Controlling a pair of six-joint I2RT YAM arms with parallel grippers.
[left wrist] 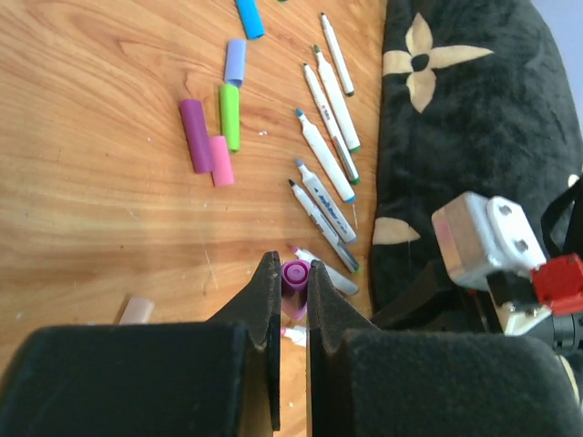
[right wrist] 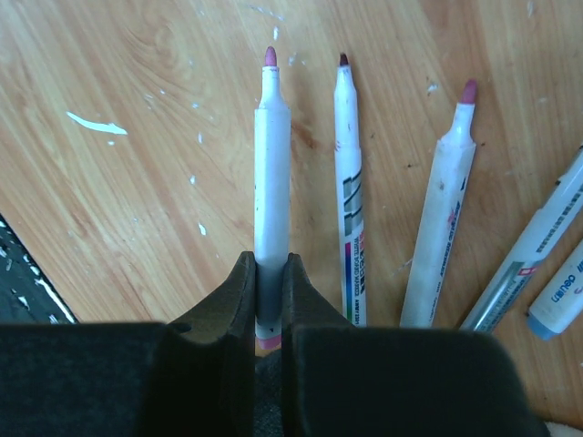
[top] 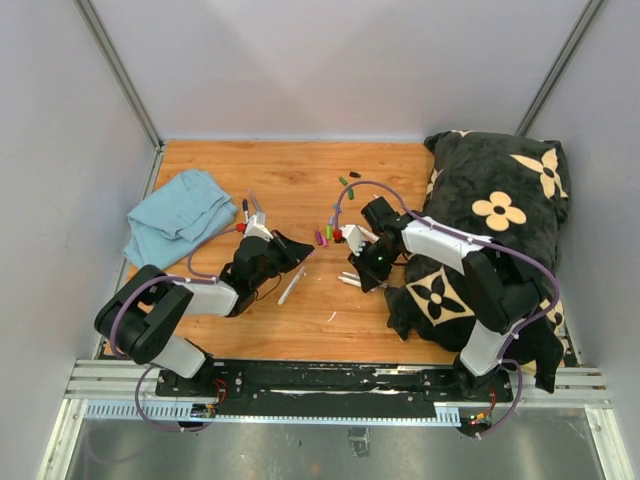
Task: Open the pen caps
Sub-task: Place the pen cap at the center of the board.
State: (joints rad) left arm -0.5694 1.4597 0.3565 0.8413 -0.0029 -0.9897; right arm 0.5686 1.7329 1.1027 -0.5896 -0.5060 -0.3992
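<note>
Here, your left gripper is pressed together on a purple cap. The cap's long axis runs in line with the fingers, and its round end points out past the tips. The cap sits right between the pads, above the wooden table.

Ahead and to the left, loose caps in purple, pink, green, lavender and blue lie on the wood, well apart from the fingers. A row of uncapped pens lies just beside the black flowered blanket. A blue cloth rests at the table's far left.

Your right gripper pinches a bare white pen. The pen's pink tip points straight away from the fingers, with other pens lying alongside.
</note>
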